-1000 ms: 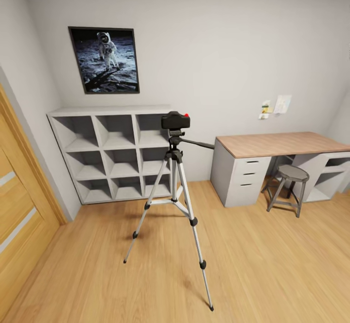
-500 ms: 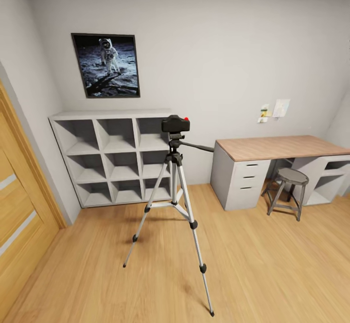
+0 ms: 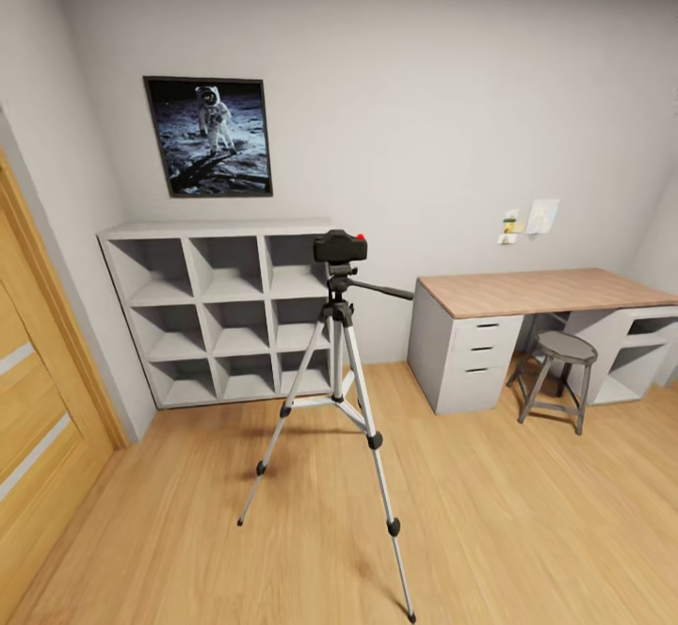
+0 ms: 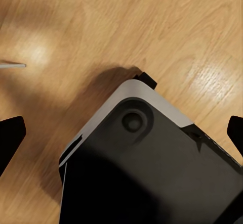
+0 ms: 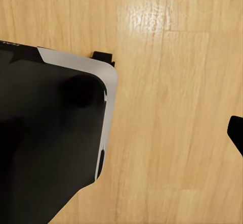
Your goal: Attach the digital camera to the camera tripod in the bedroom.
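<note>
The camera tripod (image 3: 337, 390) stands on the wood floor in the middle of the bedroom, silver legs spread. The small black digital camera (image 3: 339, 247) with its red button (image 3: 360, 236) sits on top of the tripod's black head; the pan handle (image 3: 381, 290) points right. My left gripper (image 4: 124, 133) hangs open over the floor, its fingertips (image 4: 11, 135) wide apart, nothing between them. In the right wrist view one fingertip (image 5: 237, 133) shows at the frame's edge, set wide, with nothing held.
A white cube shelf (image 3: 221, 319) and the astronaut poster (image 3: 209, 136) are behind the tripod. The wood-topped desk (image 3: 527, 291) and grey stool (image 3: 556, 371) stand at right. A wooden door (image 3: 38, 418) is at left. My dark base (image 4: 152, 168) shows below both wrists.
The whole head view has shifted slightly downward and things look a bit smaller, so the camera moved. The tripod and digital camera have not moved.
</note>
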Motion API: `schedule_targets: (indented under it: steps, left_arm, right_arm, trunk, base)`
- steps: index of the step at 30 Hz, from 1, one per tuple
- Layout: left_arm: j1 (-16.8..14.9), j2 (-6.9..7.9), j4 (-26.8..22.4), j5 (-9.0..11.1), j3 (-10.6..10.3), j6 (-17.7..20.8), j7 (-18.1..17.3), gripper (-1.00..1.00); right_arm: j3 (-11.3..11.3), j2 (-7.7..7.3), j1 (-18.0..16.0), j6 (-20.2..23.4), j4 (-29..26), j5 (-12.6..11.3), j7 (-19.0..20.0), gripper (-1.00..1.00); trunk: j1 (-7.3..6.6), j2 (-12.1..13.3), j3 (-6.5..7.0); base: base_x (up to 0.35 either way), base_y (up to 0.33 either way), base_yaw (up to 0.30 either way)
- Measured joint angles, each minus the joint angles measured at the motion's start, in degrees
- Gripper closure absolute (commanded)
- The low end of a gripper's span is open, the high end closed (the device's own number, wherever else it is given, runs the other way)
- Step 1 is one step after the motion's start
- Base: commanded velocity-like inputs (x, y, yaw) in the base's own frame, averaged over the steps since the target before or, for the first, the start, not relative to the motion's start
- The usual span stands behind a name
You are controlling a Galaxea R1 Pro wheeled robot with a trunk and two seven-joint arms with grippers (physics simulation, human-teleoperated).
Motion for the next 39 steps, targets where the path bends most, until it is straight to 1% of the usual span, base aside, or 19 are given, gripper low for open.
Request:
schedule_targets:
  steps: [39]
  left_arm:
    - [-0.03, 0.02, 0.00, -0.01, 0.00, 0.00, 0.00, -1.00]
  right_arm:
    - [0.09, -0.07, -0.06, -0.04, -0.03, 0.01, 0.05, -1.00]
  trunk:
    - [0.01, -0.08, 3.43]
  base:
    - [0.000, 0.000, 0.000]
